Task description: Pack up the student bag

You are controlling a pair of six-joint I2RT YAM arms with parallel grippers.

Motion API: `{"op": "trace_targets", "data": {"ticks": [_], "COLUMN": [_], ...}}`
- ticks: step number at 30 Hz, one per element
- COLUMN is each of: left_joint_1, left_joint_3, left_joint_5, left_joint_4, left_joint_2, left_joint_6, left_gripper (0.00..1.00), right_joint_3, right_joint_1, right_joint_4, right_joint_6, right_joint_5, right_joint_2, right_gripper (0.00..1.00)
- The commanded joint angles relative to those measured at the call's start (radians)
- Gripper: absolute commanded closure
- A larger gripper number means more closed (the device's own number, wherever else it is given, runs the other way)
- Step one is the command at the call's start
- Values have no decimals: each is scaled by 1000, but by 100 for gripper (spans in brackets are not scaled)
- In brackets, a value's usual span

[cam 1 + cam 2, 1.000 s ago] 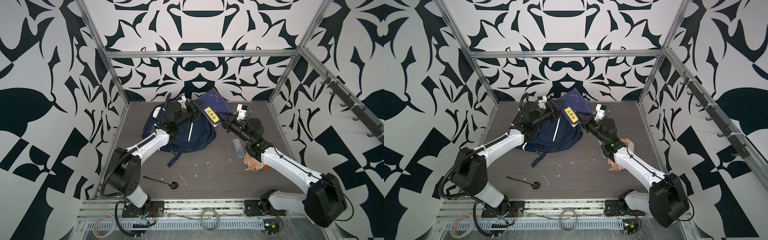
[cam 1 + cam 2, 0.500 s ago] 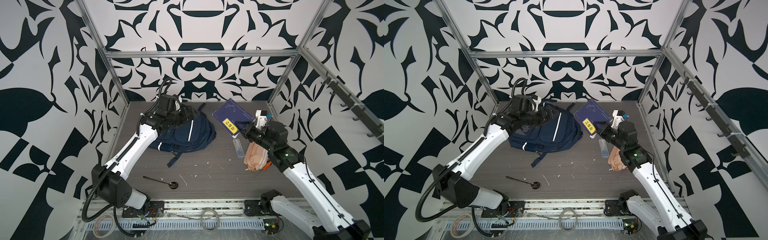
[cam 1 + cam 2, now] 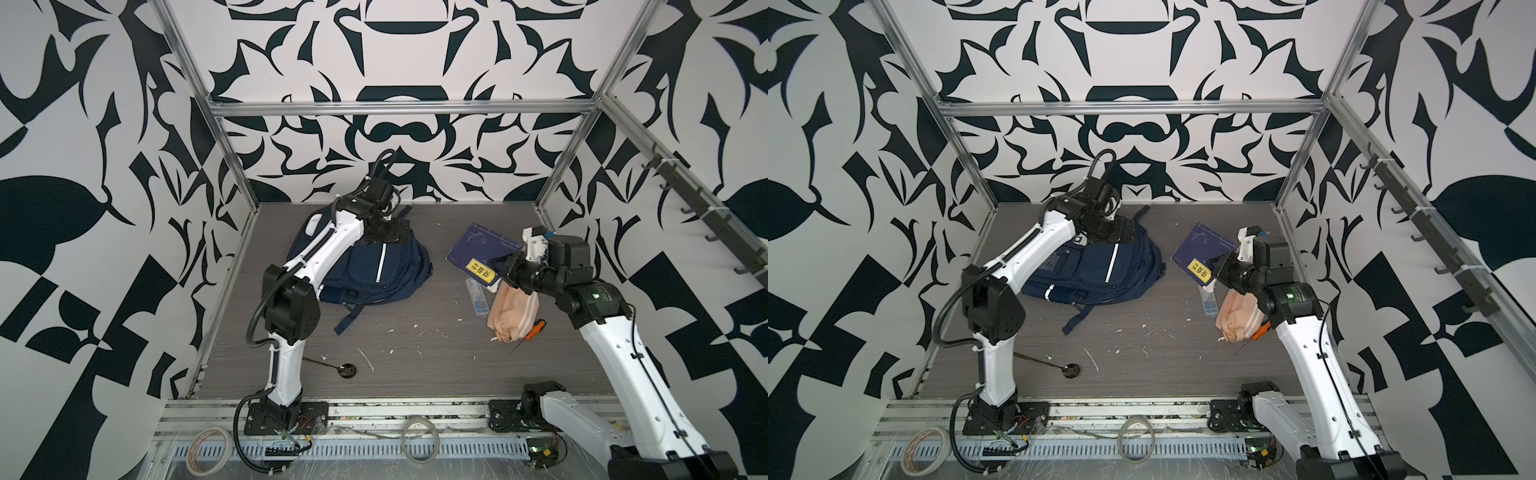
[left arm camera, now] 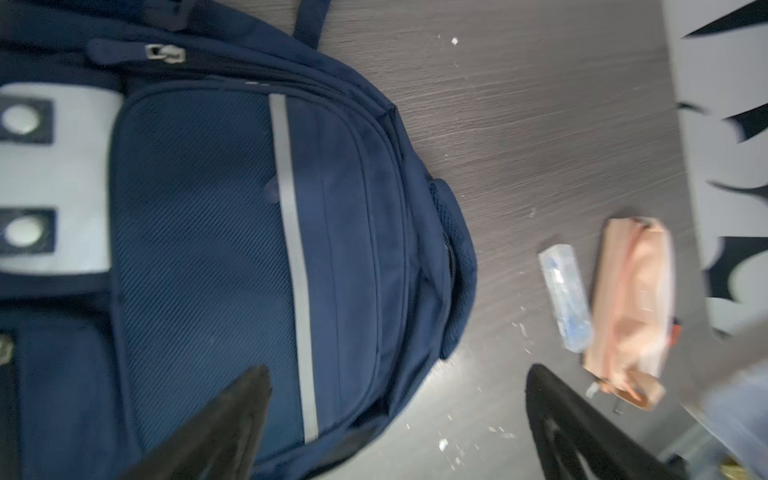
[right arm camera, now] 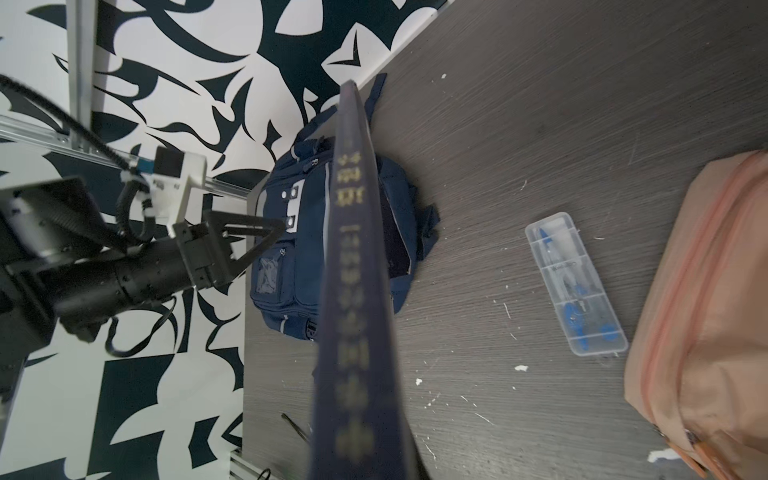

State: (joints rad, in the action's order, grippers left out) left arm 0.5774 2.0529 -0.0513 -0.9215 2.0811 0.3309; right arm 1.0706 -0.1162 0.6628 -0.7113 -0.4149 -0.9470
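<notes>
The student bag (image 3: 376,266) lies flat, front up, on the far left part of the desk (image 3: 415,365). The left tool (image 3: 392,233) hangs over its far end with the jaws spread wide and nothing between them. In the left wrist view one finger (image 4: 232,411) stands over the bag's front pocket and the other over bare desk. The right tool (image 3: 505,268) is well to the right of the bag, clamped on the near edge of a navy book (image 3: 478,249), which is tilted above the far end of a pink pouch (image 3: 513,311).

Both top views show the yellow label on the book's cover. The right wrist view shows the book edge-on, with gold lettering along the spine (image 5: 357,291). It also shows blue items inside a clear case (image 5: 575,286) beside the pouch.

One second ago both tools met over the bag, with the book held above it. Now the book is off to the right, and the left arm's elbow has swung forward toward the bag.
</notes>
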Motion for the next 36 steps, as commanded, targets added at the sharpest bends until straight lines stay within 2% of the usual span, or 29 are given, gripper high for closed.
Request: {"op": "trace_targets", "data": {"ticks": [1, 8, 12, 15, 19, 23, 27, 32, 36], "left_joint_1": [44, 76, 79, 80, 52, 32, 9, 15, 16], "left_joint_3": [113, 296, 338, 296, 181, 61, 121, 300, 311], "left_joint_5": [113, 134, 184, 199, 106, 144, 174, 197, 177], "left_joint_4": [-139, -175, -185, -145, -111, -65, -86, -176, -165], "left_joint_2": [110, 310, 350, 300, 200, 134, 203, 365, 411], "left_joint_6": [-85, -37, -11, -32, -16, -13, -26, -45, -33], "left_gripper": [2, 1, 3, 4, 3, 3, 7, 11, 13], "right_joint_3": [40, -8, -6, -6, -12, -30, -44, -38, -40], "right_joint_1": [8, 12, 12, 12, 12, 13, 13, 15, 16], "right_joint_4": [61, 80, 82, 87, 63, -7, -43, -47, -58], "right_joint_6": [71, 41, 41, 44, 34, -9, -17, -7, -11], "right_joint_5": [14, 24, 18, 19, 26, 10, -15, -17, -12], "right_joint_2": [48, 101, 100, 100, 86, 63, 37, 13, 17], "right_gripper": [100, 100, 100, 100, 100, 100, 100, 100, 100]}}
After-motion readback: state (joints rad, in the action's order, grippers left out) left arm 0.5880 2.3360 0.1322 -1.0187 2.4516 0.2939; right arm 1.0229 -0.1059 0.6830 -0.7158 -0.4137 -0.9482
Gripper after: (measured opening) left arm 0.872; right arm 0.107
